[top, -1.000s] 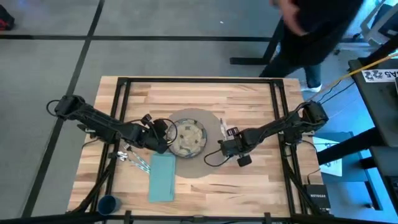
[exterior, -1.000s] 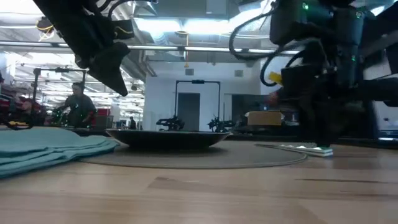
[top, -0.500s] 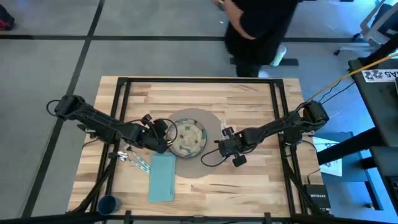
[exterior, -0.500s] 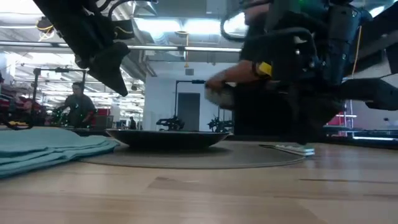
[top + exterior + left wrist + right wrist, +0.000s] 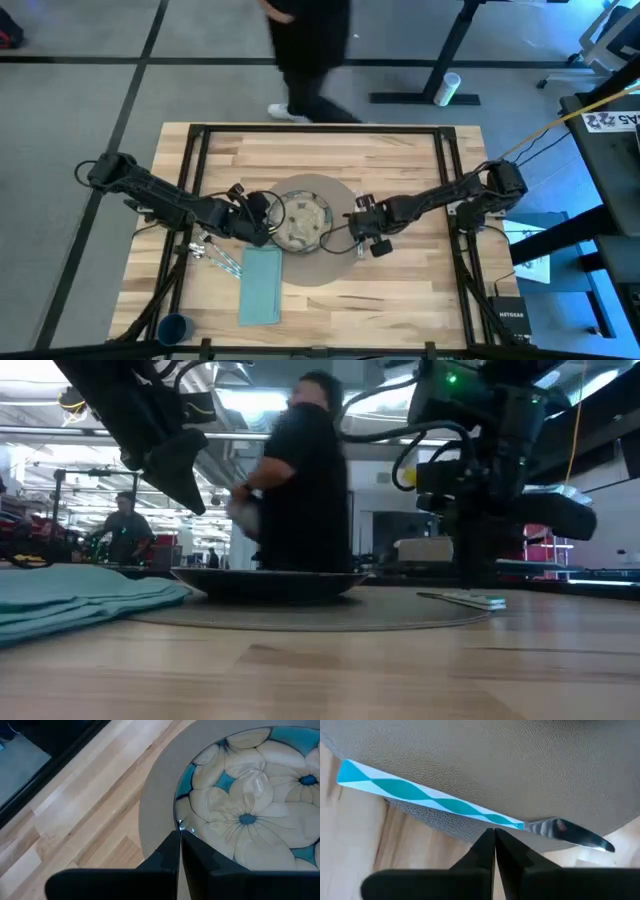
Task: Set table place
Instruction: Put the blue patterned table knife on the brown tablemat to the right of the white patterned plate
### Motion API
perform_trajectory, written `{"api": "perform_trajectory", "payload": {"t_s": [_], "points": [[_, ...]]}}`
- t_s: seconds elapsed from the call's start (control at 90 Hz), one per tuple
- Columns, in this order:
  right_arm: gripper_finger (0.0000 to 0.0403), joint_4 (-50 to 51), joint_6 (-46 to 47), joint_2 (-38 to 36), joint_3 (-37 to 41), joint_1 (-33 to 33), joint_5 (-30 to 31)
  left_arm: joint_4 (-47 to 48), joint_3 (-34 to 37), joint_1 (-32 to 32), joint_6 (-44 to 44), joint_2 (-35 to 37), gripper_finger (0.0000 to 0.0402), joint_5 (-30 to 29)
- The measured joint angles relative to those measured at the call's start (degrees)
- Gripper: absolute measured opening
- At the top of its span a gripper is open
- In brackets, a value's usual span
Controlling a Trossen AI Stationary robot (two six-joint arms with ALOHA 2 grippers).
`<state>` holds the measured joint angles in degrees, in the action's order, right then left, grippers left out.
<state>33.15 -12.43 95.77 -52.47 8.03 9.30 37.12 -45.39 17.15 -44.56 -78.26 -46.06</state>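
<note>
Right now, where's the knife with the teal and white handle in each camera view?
High view: the knife is mostly hidden under the right end effector, at the placemat's right edge.
Low view: flat on the placemat, right of the plate.
Left wrist view: not in it.
Right wrist view: diagonal across the middle.
Shared landmark: the placemat.

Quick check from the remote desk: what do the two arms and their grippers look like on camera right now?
Both arms are dark, slim and jointed, with black cables looping beside each wrist. The left gripper and right gripper each have two matte black angular fingers. In the low view, the right arm shows a green light and a yellow tag.
</note>
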Motion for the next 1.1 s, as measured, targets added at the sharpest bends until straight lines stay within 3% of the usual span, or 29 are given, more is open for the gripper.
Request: {"api": "perform_trajectory", "payload": {"t_s": [0.711, 1.1], "points": [[0.0, 0.26, -1.55, 2.41, -0.01, -2.97, -3.36, 0.06, 0.0, 0.0, 0.02, 0.0, 0.0, -0.02], [0.0, -4.55, -2.91, 3.81, -0.97, -2.95, -4.03, 0.38, 0.0, 0.0, 0.0, 0.0, 0.0, 0.0]]}}
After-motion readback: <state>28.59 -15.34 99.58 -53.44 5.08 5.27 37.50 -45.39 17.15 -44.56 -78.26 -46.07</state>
